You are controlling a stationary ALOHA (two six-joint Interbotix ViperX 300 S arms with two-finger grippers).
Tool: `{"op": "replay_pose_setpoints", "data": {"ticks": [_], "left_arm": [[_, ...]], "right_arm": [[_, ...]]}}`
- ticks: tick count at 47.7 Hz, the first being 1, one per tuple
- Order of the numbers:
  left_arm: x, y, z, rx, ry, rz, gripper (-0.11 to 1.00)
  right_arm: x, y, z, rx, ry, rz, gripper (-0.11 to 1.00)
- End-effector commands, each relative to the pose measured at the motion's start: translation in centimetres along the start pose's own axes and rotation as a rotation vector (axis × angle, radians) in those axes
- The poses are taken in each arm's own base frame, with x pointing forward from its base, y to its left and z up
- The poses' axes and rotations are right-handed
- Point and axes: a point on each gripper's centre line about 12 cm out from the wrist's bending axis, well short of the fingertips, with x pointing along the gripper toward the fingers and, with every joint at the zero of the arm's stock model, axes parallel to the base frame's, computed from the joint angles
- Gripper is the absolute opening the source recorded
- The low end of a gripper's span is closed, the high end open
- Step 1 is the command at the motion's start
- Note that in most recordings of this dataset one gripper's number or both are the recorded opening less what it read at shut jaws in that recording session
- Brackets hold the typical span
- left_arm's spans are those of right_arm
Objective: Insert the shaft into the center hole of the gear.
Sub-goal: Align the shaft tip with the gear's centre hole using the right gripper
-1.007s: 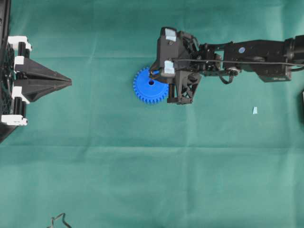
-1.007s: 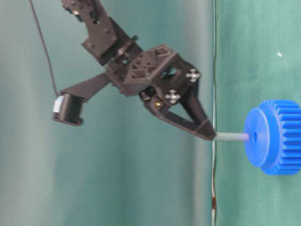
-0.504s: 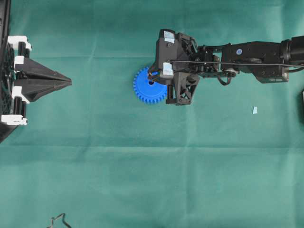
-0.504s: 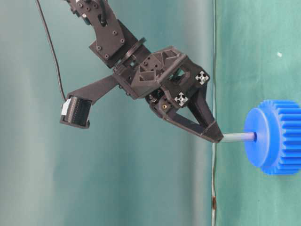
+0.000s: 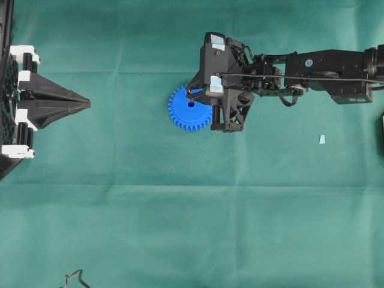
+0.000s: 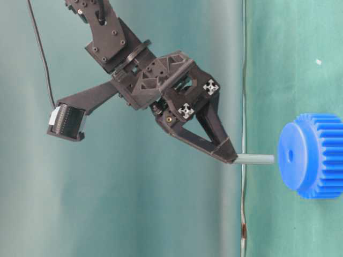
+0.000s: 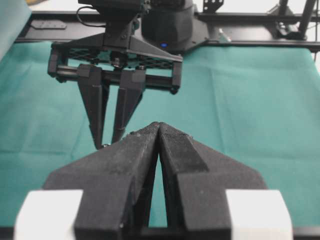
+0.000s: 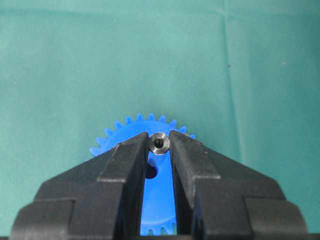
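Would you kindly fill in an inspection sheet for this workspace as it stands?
Surface: green cloth, creased.
Job's things: blue gear lies flat; metal pin held short of the gear's centre hole, not inserted.
Clutter: pale scrap on the cloth.
Grippers: right gripper shut on the pin; left gripper shut, empty, parked at the edge.
Cables: black wire at the bottom edge.
Surroundings: black frame rail behind the table.

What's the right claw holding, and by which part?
The right claw pinches the shaft by its upper end; the free end points at the gear, not touching it.
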Motion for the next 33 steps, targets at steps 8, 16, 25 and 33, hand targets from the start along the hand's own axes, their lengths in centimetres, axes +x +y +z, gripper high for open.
{"op": "replay_pose_setpoints", "data": {"ticks": [8,16,25,33], "left_arm": [[0.2,0.1,1.0,0.003,-0.026,0.003,0.02],[0.2,0.1,1.0,0.003,-0.025,0.003,0.02],[0.2,0.1,1.0,0.003,-0.026,0.003,0.02],[0.2,0.1,1.0,0.002,-0.025,0.003,0.02]], "right_arm": [[0.3,0.7,0.5,0.006,-0.024,0.015,0.16],[0.9,0.7,0.0,0.007,-0.007,0.014,0.16],[0.9,0.5,-0.1,0.006,-0.002,0.011,0.16],[-0.3,0.2,0.6,0.006,-0.030,0.006,0.16]]}}
